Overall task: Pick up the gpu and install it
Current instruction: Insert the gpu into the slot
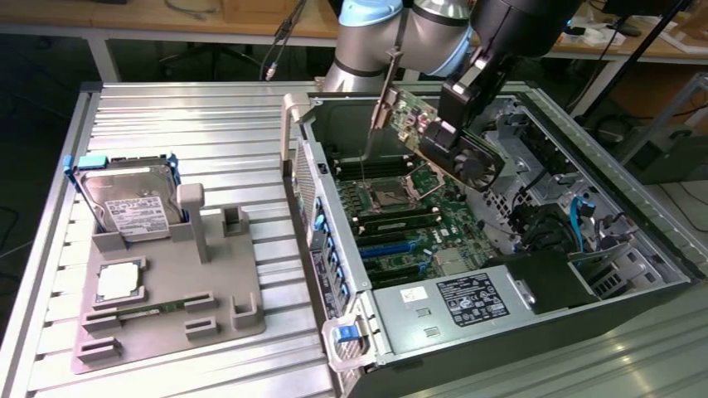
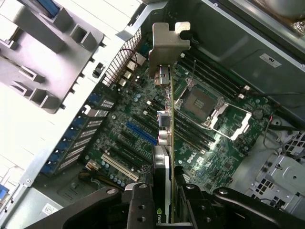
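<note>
The gpu (image 1: 434,137), a green board with a black cooler and a silver end bracket, hangs tilted above the open computer case (image 1: 619,191). My gripper (image 1: 456,116) is shut on its upper edge, well above the motherboard (image 1: 404,220). In the wrist view the gpu (image 2: 165,119) appears edge-on, its bracket (image 2: 167,45) pointing away. My gripper (image 2: 164,193) clamps it from both sides with its black fingers (image 2: 139,205). Below the card lie the expansion slots, among them a blue one (image 2: 141,134).
A grey fixture (image 1: 221,274) on the ribbed table holds a hard drive (image 1: 125,203), a processor (image 1: 118,282) and a memory stick (image 1: 155,309). Inside the case are the CPU socket (image 2: 202,106), the power supply (image 1: 465,303) and blue-clipped expansion slot covers.
</note>
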`<state>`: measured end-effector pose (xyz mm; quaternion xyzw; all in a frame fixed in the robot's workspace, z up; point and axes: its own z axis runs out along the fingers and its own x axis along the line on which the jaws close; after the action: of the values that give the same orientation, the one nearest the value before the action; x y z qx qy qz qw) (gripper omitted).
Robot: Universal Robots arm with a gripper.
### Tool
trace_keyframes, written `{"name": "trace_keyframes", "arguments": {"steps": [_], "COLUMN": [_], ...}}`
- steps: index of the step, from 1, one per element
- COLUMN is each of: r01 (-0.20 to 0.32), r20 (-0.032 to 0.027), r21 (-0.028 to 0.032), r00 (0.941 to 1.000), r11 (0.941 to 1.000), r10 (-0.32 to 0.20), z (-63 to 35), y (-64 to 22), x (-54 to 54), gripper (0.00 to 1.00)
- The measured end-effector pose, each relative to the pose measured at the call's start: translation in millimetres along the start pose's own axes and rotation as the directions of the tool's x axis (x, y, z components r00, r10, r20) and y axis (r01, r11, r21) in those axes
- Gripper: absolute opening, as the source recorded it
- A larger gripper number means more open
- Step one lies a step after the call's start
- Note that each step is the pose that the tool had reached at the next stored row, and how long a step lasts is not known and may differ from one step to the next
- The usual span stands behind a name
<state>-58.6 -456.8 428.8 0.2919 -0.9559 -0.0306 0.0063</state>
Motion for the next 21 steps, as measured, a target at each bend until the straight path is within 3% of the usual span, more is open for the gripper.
{"name": "trace_keyframes", "arguments": {"steps": [21], "r01": [0.082], "r20": [-0.0051], "r21": [-0.0007], "r00": [0.9966], "r11": [0.9966], "r10": [-0.082], "z": [0.0], "y": [0.1], "x": [0.1], "gripper": [0.27]}}
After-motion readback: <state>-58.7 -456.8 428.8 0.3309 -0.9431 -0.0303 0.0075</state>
